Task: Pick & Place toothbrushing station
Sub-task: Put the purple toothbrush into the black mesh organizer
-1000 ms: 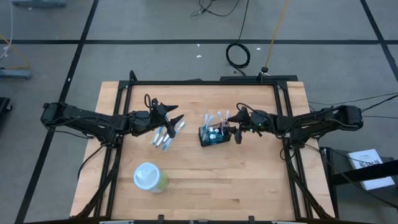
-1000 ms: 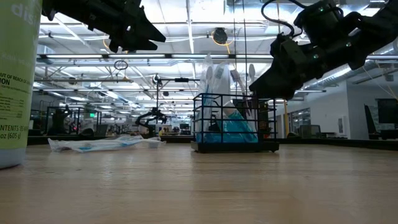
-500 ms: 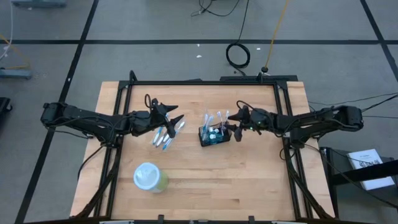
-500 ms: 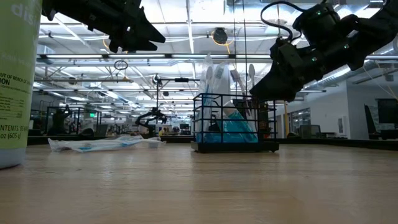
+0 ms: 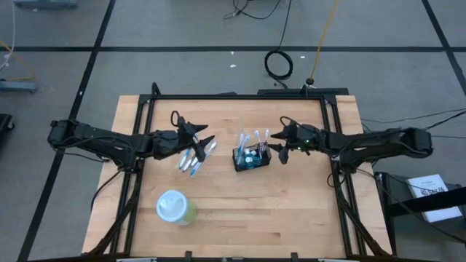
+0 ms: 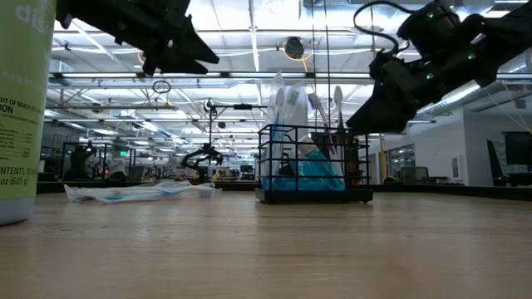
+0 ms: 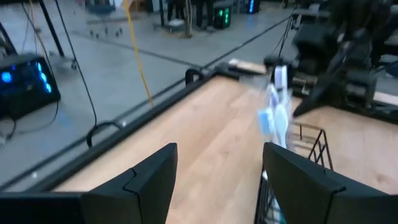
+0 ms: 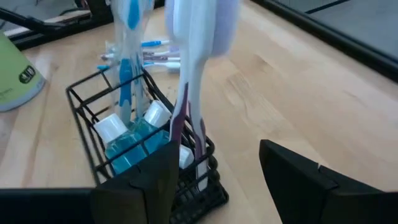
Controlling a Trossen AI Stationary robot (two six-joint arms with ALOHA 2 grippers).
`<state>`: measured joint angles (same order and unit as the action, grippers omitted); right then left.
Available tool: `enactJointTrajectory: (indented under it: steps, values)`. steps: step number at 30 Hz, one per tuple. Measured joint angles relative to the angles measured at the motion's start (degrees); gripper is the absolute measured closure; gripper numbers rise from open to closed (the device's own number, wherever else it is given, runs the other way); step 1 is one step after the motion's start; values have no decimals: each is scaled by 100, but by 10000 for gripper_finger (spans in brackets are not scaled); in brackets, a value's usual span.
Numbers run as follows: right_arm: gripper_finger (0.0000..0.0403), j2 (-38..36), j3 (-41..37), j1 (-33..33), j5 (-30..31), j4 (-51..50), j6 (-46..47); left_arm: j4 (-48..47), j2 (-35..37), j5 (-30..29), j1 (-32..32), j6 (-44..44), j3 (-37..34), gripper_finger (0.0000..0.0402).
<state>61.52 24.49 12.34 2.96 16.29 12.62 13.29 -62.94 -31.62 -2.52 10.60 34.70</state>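
The toothbrushing station [image 5: 251,157] is a small black wire caddy standing with its base on the wooden table, mid-table. In it stand several toothbrushes upright [image 8: 186,74] and blue bottles with white caps [image 8: 134,134]. My right gripper [image 5: 277,151] hovers open just off the caddy's right end, above the table [image 6: 366,116], with nothing between its fingers [image 8: 214,180]. My left gripper [image 5: 206,136] hangs open and empty [image 7: 217,180] left of the caddy, over a bunch of loose packaged toothbrushes [image 5: 193,159].
A round pale-green canister with a whitish top [image 5: 175,207] stands near the table's front left. The packaged toothbrushes [image 6: 137,193] lie flat on the wood left of the caddy. Black frame rails [image 5: 240,96] run along the table's far, left and right edges.
My right gripper has drawn back a little from the caddy toward the table's right edge, still open. The caddy has stayed where it was.
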Motion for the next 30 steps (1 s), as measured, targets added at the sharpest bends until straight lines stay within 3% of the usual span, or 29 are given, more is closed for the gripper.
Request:
enactJointTrajectory:
  steps: [4,9,14,22,30]
  values:
    - [190,-737,-2,2,0,-497,12,-502,0,2,-2,539,2,156]
    - [189,-1484,1,-2,-2,-771,31,-1816,0,11,117,1780,2,156]
    - [190,-1701,-2,-2,-1,-846,27,-2995,-196,17,401,3067,1,156]
    - [194,-1568,-2,-2,4,-857,2,-2562,-1221,524,615,2783,2,156]
    - [195,-1555,-2,-2,15,-843,0,-2529,-2009,638,837,3358,2,156]
